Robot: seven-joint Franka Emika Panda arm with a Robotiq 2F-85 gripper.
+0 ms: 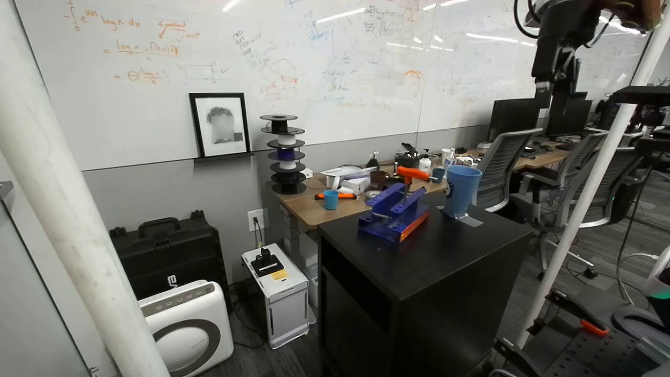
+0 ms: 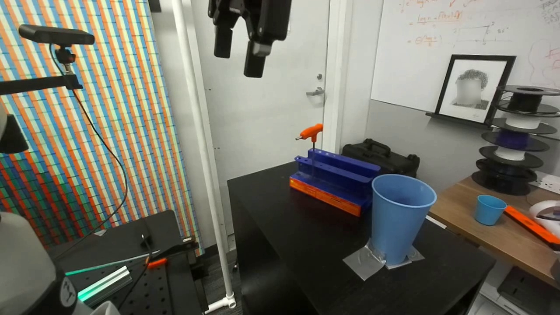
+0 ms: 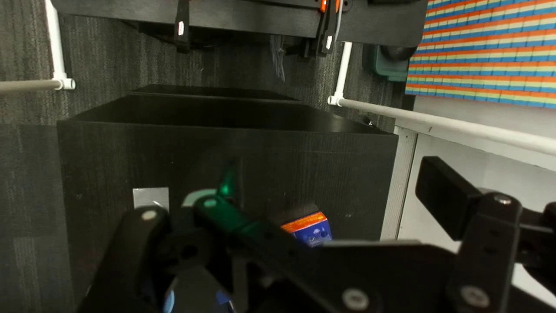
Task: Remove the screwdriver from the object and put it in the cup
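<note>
Office, scribbled whiteboard (image 1: 361,63), monitors (image 1: 513,119), chairs (image 1: 500,173)

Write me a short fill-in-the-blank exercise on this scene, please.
The screwdriver has a handle coloured ____.
It stands in the dark ____ holder.
Strips of ____ hold the tall light blue cup to the black cabinet.
The open jaws hold ____.
Missing words: orange; blue; tape; nothing.

Worktop (image 1: 450,248): black, flat.
Dark blue holder (image 1: 392,224): resting level along the far left edge, in an exterior view.
Light blue cup (image 1: 462,191): upright near the far corner, apart from holder.
Tape (image 1: 471,221): silvery, touching cup base.
</note>
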